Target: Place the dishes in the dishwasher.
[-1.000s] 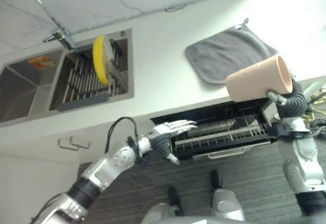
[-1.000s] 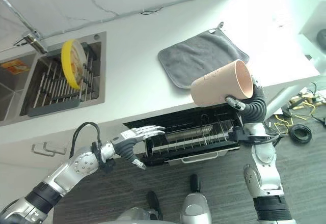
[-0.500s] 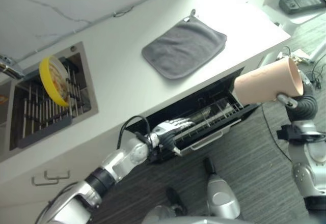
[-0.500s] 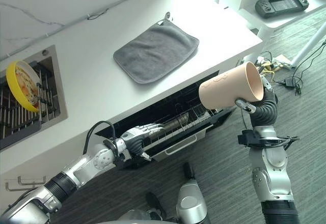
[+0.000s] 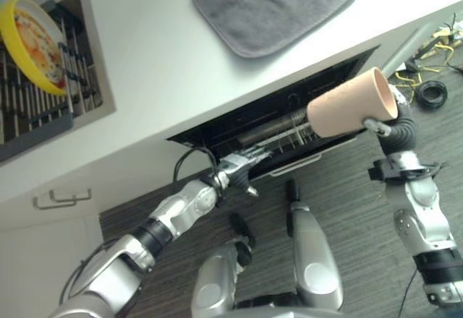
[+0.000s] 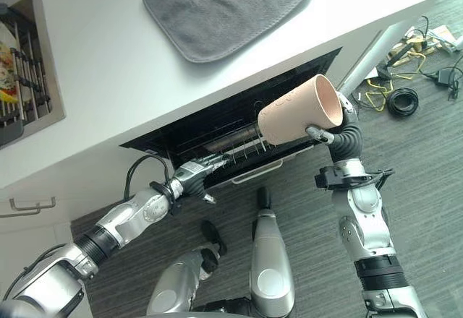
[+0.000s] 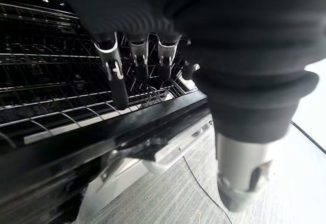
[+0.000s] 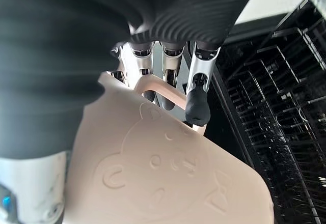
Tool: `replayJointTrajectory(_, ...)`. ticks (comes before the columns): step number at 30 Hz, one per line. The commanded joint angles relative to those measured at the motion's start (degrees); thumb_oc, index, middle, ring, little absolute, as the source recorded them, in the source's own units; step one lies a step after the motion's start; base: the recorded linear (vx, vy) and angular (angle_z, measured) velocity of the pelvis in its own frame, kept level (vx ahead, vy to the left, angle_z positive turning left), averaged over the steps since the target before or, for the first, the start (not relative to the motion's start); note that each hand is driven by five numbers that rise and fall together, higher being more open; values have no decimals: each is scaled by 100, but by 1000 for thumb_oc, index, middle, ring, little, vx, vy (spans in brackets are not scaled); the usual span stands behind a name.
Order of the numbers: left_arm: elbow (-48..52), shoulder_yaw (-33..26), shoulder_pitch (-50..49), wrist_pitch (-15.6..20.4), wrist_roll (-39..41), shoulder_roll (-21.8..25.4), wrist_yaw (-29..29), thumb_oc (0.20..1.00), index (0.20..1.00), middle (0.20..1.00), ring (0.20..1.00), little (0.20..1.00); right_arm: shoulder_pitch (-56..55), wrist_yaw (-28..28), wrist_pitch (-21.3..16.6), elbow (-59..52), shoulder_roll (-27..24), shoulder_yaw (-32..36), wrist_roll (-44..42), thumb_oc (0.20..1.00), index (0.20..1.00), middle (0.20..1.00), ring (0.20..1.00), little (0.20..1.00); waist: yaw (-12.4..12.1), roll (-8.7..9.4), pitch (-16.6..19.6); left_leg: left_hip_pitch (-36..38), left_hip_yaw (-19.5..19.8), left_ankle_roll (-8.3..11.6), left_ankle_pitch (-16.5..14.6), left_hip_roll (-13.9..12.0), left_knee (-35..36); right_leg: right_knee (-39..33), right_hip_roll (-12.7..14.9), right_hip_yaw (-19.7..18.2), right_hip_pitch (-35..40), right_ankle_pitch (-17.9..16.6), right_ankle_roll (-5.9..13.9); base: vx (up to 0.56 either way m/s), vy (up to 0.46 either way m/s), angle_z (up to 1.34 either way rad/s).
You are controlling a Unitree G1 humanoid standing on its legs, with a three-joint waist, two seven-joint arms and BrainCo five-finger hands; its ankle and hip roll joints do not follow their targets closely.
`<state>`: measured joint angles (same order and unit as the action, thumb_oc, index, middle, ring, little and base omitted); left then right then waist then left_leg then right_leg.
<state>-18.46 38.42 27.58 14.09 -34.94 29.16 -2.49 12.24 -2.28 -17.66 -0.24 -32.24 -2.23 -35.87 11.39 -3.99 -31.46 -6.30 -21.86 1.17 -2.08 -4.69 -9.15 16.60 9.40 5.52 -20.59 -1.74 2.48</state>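
Observation:
My right hand (image 5: 396,124) holds a peach-pink cup (image 5: 351,112) on its side, mouth facing right, in front of the right end of the open dishwasher (image 5: 217,134) under the counter. In the right wrist view its fingers (image 8: 197,99) are curled through the cup's handle (image 8: 165,90), with the embossed cup wall (image 8: 168,173) below. My left hand (image 5: 237,165) lies at the front left of the black wire rack (image 5: 289,131). Its straight fingers (image 7: 118,79) reach over the rack's front rail (image 7: 102,132). The rack's wires (image 7: 46,81) look bare near the hand.
A yellow patterned plate (image 5: 30,43) stands in the drying rack in the sink (image 5: 94,79) at upper left. On the white counter (image 5: 159,65) lies a grey mat (image 5: 275,3). The dishwasher's silver handle (image 5: 298,165) juts toward the floor space. Cables (image 5: 434,90) lie at right.
The whole picture has shifted, so the camera moved. The cup now hangs lower and closer to the rack's right end. My left hand stays at the rack's front.

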Motion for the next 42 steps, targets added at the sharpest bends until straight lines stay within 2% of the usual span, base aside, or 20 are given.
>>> replayJointTrajectory(1, 439, -41, -165, 314, -19, 234, 102, 1000, 1000, 1000, 1000, 1000, 253, -119, -185, -331, 4, 129, 221, 200, 200, 200, 200, 200, -32, 209, 166, -475, 439, 53, -639, -408, -1077, 749, 513, 244, 273, 912, 430, -5, -9, 11)
replayJointTrajectory(8, 481, -28, -193, 373, 27, 346, 318, 1000, 1000, 1000, 1000, 1000, 491, -161, 119, -180, -80, -36, 839, 200, 200, 200, 200, 200, -165, 237, 166, -614, 535, 29, -648, -410, -1169, 865, 504, 295, 188, 950, 394, -21, -20, 9)
replayJointTrajectory(11, 526, 47, -124, 437, 115, 415, 860, 1000, 1000, 1000, 1000, 1000, 849, -40, 308, 95, -164, -75, 1200, 200, 200, 200, 200, 200, -266, 296, 166, -661, 559, 18, -641, -435, -1177, 817, 525, 365, 201, 891, 423, -24, -85, 13)
replayJointTrajectory(17, 603, 218, -190, 526, 162, 473, 1577, 1000, 1000, 1000, 1000, 1000, 1190, 95, 465, 237, -482, 145, 1095, 200, 200, 200, 200, 200, -362, 329, 166, -789, 598, 23, -651, -428, -1191, 727, 523, 417, 134, 817, 463, -20, -64, 16)
replayJointTrajectory(25, 576, 432, -151, 505, -13, 448, 1560, 1000, 1000, 1000, 1000, 1000, 1426, 165, 763, 418, -647, 206, 997, 200, 200, 200, 200, 200, -400, 345, 166, -877, 594, 22, -670, -439, -1230, 693, 523, 438, 101, 805, 459, -8, -5, 3)
replayJointTrajectory(36, 366, 554, -83, 420, 129, 357, 2026, 1000, 1000, 1000, 1000, 1000, 1526, 176, 758, 801, -695, 252, 939, 200, 200, 200, 200, 200, -420, 341, 166, -1061, 704, 6, -698, -382, -1284, 650, 482, 375, -64, 756, 458, 0, -9, 0)
replayJointTrajectory(38, 68, 639, -97, 48, -144, 236, 2014, 1000, 1000, 1000, 1000, 1000, 1586, 137, 798, 791, -690, 187, 920, 200, 200, 200, 200, 200, -397, 362, 166, -1102, 689, 12, -689, -382, -1292, 598, 482, 350, -106, 707, 473, 0, 0, 0)
replayJointTrajectory(42, -370, 693, -79, -190, -375, 37, 1992, 1000, 1000, 1000, 1000, 1000, 1650, 141, 826, 761, -644, 123, 915, 200, 200, 200, 200, 200, -381, 392, 166, -1159, 656, 8, -669, -397, -1278, 572, 474, 331, -176, 679, 481, 0, 0, 0)
